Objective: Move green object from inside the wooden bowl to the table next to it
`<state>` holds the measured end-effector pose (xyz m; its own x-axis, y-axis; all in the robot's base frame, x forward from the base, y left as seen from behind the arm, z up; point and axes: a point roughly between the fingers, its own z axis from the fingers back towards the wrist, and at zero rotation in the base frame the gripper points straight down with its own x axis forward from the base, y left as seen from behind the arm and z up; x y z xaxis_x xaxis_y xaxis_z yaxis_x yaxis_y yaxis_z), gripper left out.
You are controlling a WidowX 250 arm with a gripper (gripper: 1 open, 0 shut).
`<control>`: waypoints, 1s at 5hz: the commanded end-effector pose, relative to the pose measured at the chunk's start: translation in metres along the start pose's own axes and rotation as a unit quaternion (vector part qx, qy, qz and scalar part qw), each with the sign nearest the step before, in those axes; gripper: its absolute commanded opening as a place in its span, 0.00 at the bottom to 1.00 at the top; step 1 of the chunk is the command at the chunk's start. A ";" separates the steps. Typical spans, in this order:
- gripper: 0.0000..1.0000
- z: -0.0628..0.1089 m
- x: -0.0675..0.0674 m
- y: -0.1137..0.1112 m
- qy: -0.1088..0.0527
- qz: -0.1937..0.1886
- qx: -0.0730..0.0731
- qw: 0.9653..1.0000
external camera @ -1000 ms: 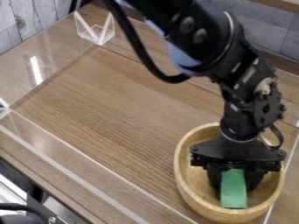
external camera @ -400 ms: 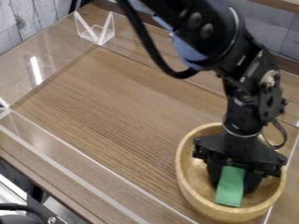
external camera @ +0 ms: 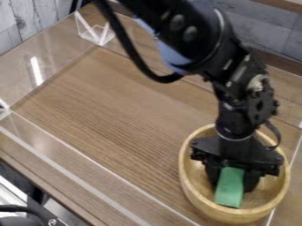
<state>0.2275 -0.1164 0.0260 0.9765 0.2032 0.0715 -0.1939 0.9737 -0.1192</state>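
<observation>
"Where is the item sitting?"

"The matte green bar [external camera: 229, 189] is lying inside the round, light wooden bowl [external camera: 192, 187], in its near part. Its upper end is disappearing beneath the black claw [external camera: 236, 168], and its lower end is showing."

"Condition of the claw?"

"Undetermined. The claw is pointing down into the bowl, but its own body is hiding the fingertips. I am not seeing whether they are standing apart, closing on nothing or gripping the bar."

"Expected handling?"

"I am judging it light and stiff, probably plastic or painted wood. Nothing about it is suggesting fragility. The smooth faces are looking a little slippery, so a shallow pinch is risking a twist."

"Recommended hold?"

"Across the narrow width, one finger along each long side, near mid-length — a hold at one end is leaving the other free to swing or droop. The curved wall is crowding the lower end, so I am advising a straight lift above the rim before any sideways travel."

"And the destination?"

"The brown wood-grain tabletop [external camera: 118, 115] beside the bowl is awaiting it. I am recommending a low release, bar lying flat — being rigid, it is likely bouncing if dropped."
</observation>
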 end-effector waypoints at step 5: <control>0.00 -0.008 -0.011 0.002 0.002 -0.033 0.036 0.999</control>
<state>0.2184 -0.1203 0.0201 0.9879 0.1308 0.0832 -0.1270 0.9906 -0.0499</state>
